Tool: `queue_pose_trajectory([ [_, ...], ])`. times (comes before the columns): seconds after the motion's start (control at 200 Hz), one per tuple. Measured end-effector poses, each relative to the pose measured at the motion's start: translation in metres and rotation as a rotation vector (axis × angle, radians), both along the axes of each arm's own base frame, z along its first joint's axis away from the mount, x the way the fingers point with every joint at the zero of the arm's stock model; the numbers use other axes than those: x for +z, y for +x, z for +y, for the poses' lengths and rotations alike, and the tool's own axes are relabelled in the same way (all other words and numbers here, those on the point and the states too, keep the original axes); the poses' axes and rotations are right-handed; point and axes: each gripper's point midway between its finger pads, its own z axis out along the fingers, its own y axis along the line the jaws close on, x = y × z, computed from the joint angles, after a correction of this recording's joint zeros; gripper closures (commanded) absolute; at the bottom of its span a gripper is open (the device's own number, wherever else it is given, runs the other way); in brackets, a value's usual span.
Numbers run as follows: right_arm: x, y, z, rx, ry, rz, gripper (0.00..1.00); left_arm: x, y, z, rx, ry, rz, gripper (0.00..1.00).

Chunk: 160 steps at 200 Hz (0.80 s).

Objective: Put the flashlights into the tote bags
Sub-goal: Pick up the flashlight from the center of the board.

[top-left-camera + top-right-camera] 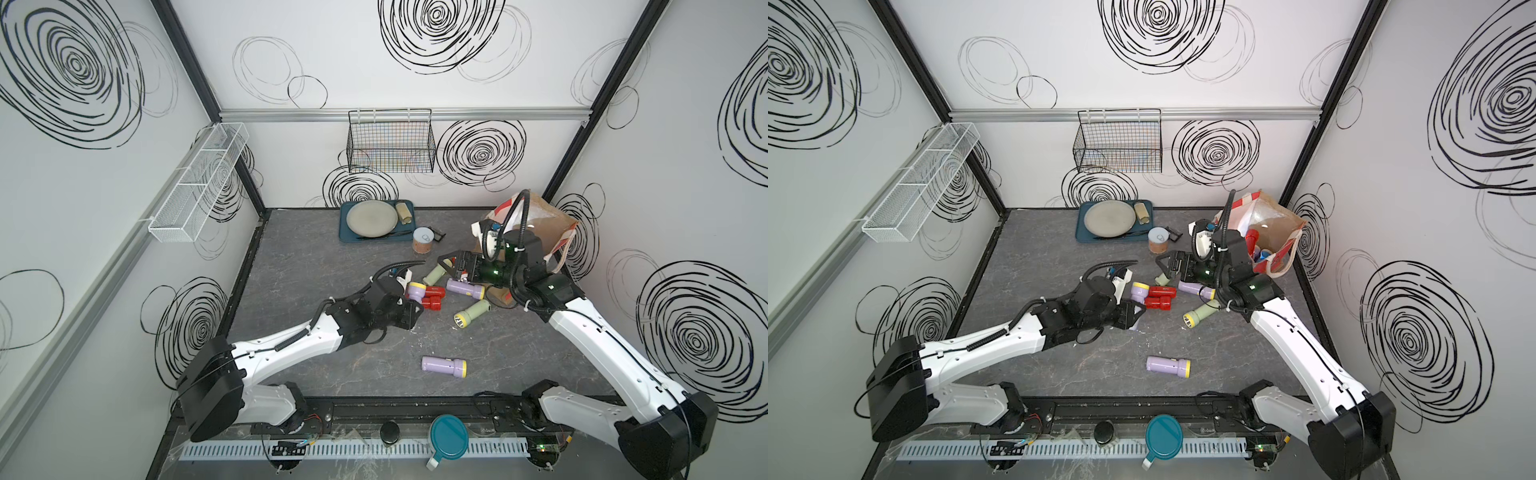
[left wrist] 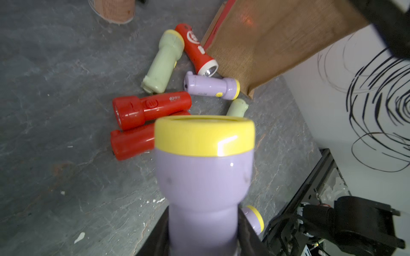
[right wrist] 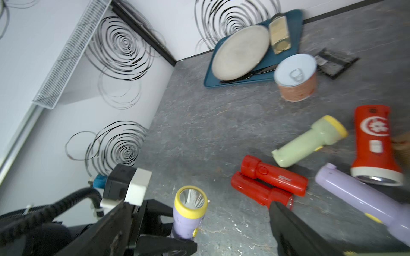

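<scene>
My left gripper (image 1: 409, 309) is shut on a lilac flashlight with a yellow head (image 2: 204, 166), held well above the table with its head (image 1: 1139, 290) pointing up. Two red flashlights (image 1: 432, 297), a lilac one (image 1: 465, 289) and a pale green one (image 1: 471, 313) lie beside it. Another lilac one (image 1: 444, 366) lies alone nearer the front. My right gripper (image 1: 446, 266) is open and holds nothing, over a pale green flashlight (image 3: 308, 144). An orange-red flashlight (image 3: 375, 146) rests against the brown tote bag (image 1: 1277, 224) at the back right, which holds several flashlights (image 1: 1252, 240).
A teal tray (image 1: 344, 235) with a plate and a beige cylinder sits at the back. A short tin with a white lid (image 1: 423, 242) stands beside it. A black wire basket (image 1: 390, 145) hangs on the back wall, a white mesh shelf (image 1: 199, 183) on the left wall.
</scene>
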Motion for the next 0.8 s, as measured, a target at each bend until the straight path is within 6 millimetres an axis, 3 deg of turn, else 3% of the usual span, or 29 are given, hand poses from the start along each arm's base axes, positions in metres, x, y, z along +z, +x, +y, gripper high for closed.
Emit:
queue_pose_trajectory([
  [0.195,0.015,-0.013,0.021,0.143,0.122,-0.022,0.0,0.042,0.022,-0.005,0.006,-0.111,-0.061,0.92],
  [0.385,0.02,-0.017,0.032,0.2,0.17,-0.027,0.0,0.087,0.031,-0.017,-0.019,-0.225,-0.131,0.97],
  [0.801,0.021,-0.009,0.048,0.209,0.244,-0.014,0.01,0.106,0.025,-0.028,-0.072,-0.312,-0.145,0.99],
])
